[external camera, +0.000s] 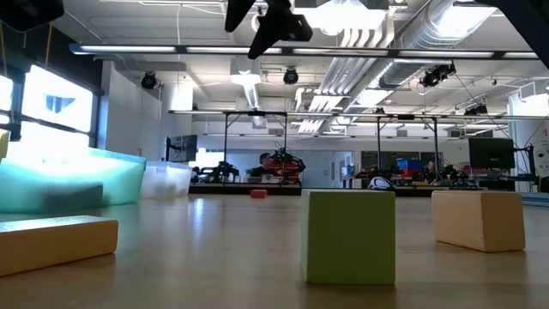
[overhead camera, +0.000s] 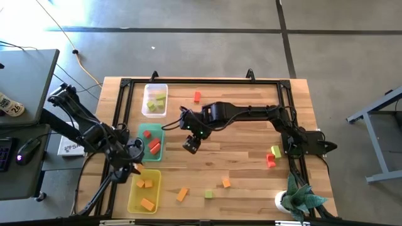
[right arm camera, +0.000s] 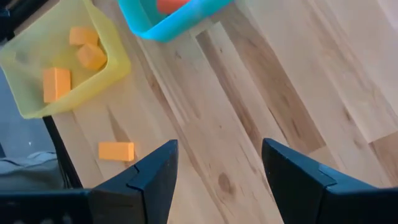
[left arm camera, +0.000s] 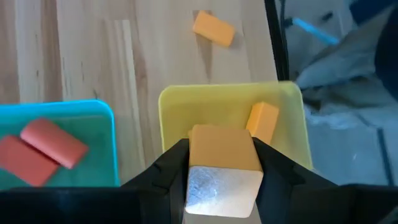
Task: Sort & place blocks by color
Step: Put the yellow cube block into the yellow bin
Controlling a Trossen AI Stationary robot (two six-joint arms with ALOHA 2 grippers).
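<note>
An orange block, a small solid cube, sits pinched between the two dark fingers of the left gripper, which hangs over the rectangular yellow plastic tray at about 7 o'clock on the wooden table. In the left wrist view one more orange block lies inside that tray; the high view shows about three orange blocks in it.

Just beyond it toward the table's middle, at about 9 o'clock, the green tray holds red bar-shaped blocks. Farther on, at about 10 o'clock, the clear tray holds yellow-green blocks.

Loose blocks lie on the bare wood: an orange bar at 6 o'clock, a yellow-green cube and an orange cube beside it, a red block near 12 o'clock, and a yellow-green block touching a red one at about 4 o'clock.

The right gripper hovers over the table's centre, fingers about half open and empty.

A potted plant stands at 5 o'clock.
</note>
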